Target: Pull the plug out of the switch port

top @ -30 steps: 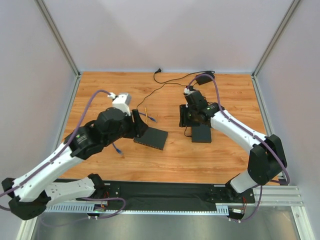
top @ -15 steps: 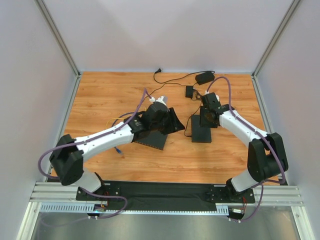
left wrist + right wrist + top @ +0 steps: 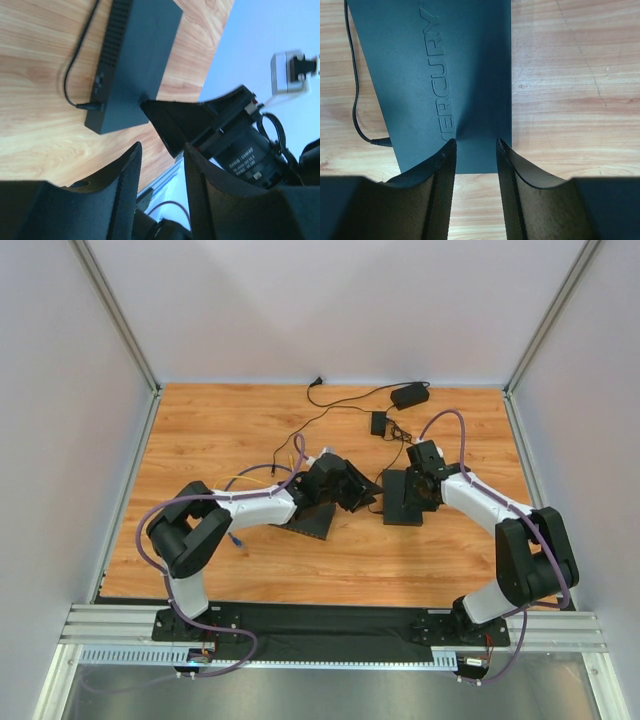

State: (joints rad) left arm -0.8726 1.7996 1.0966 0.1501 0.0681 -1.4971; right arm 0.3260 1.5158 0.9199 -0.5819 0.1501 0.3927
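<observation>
While the switch point(image 3: 470, 75) lay flat on the table point(image 3: 560, 75) beneath the right gripper point(image 3: 475, 143), whose jaws stood apart and empty, the left gripper point(image 3: 162, 147) hovered beside it, jaws parted too. The box looked light, rigid and smooth, likely to slide. The plug point(image 3: 90, 106) on its thin limp cable point(image 3: 65, 85) seemed best pinched at its stiff body, with the box braced.

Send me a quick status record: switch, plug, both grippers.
switch: flat on the table, MERCURY lettering facing up
plug: seated in the switch's long side, thin black cable attached
left gripper: open, empty, pointed at the switch, apart from the plug
right gripper: open, nothing between the fingers, tips over the switch's top near one end
</observation>
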